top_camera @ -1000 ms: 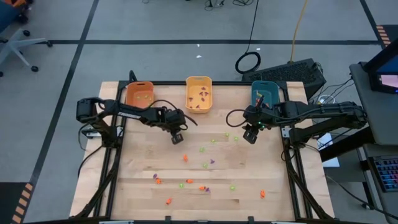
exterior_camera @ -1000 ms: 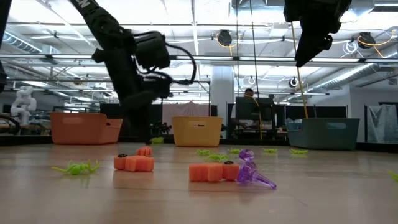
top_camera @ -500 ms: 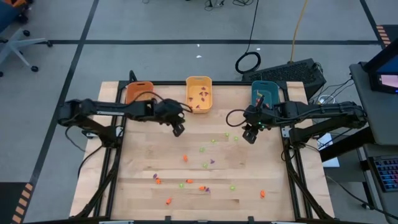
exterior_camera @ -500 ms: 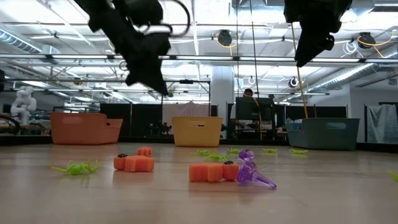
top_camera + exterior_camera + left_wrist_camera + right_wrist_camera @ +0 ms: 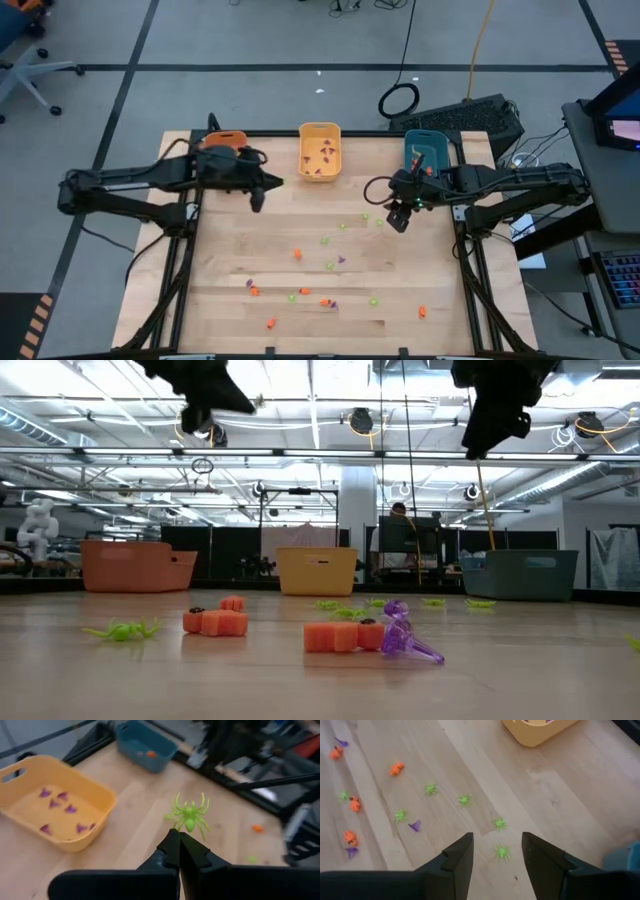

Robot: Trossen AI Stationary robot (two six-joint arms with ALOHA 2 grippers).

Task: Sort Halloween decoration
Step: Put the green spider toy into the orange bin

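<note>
Left tool (image 5: 179, 836) pressed together, pinching green spider (image 5: 189, 813) by leg: featherlight, floppy, thin legs likely slip; body safer hold. Right tool (image 5: 497, 851) spread above spiders on bench (image 5: 555, 785).

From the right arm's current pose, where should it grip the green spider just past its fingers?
Take the green spider by its small body, from straight above. It lies flat on the table with thin legs splayed, and the right end effector is open above it.

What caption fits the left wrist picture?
Left pincer pinching a green spider above the table, yellow bin of purple trinkets nearby.
</note>
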